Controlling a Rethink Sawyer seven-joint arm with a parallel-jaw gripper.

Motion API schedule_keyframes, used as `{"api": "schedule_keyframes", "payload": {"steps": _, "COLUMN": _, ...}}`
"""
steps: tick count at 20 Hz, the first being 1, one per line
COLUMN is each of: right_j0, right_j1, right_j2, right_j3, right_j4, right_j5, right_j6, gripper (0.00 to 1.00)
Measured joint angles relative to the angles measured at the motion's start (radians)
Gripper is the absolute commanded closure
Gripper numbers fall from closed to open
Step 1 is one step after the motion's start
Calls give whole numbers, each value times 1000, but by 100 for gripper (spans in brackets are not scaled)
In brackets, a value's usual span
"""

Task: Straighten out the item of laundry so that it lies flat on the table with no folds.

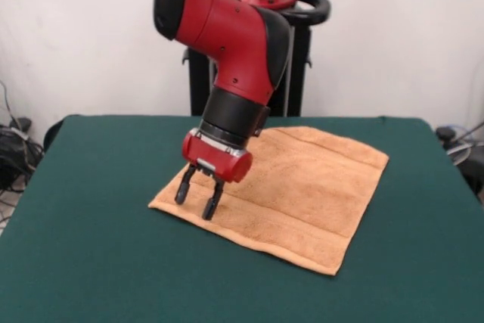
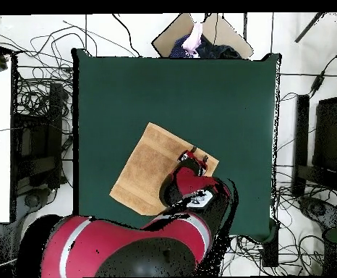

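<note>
1. Fingers (image 1: 182, 187): two black fingers spread apart, nothing between them; tips at or just above the towel's left corner in the front view. Contact with the cloth cannot be confirmed.
2. Gripper (image 1: 197, 197) hangs from the red and black arm (image 1: 227, 43), which comes down tilted over the towel's left part.
3. Towel (image 1: 302, 187): orange-tan, spread open and near flat on the table (image 1: 83, 262), set diamond-wise, roughly central. Band stripes run near two opposite hems.
4. Overhead view: towel (image 2: 146, 166) lies mid-table (image 2: 128, 87); gripper (image 2: 194, 154) sits over one of its corners; arm (image 2: 128, 246) covers the nearby edge.
</note>
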Motion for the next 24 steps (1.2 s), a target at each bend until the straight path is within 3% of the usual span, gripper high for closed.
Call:
{"api": "schedule_keyframes", "payload": {"steps": 16, "right_j0": -4, "right_j1": -17, "right_j2": 3, "right_j3": -69, "right_j4": -37, "right_j5": 13, "right_j6": 0, "gripper": 0}}
{"api": "schedule_keyframes", "payload": {"steps": 20, "right_j0": -42, "right_j1": -108, "right_j2": 55, "right_j3": -24, "right_j4": -110, "right_j5": 75, "right_j6": 0, "gripper": 0}}
{"api": "schedule_keyframes", "payload": {"steps": 24, "right_j0": -138, "right_j1": -266, "right_j2": 152, "right_j3": 94, "right_j4": -154, "right_j5": 254, "right_j6": 0, "gripper": 0}}
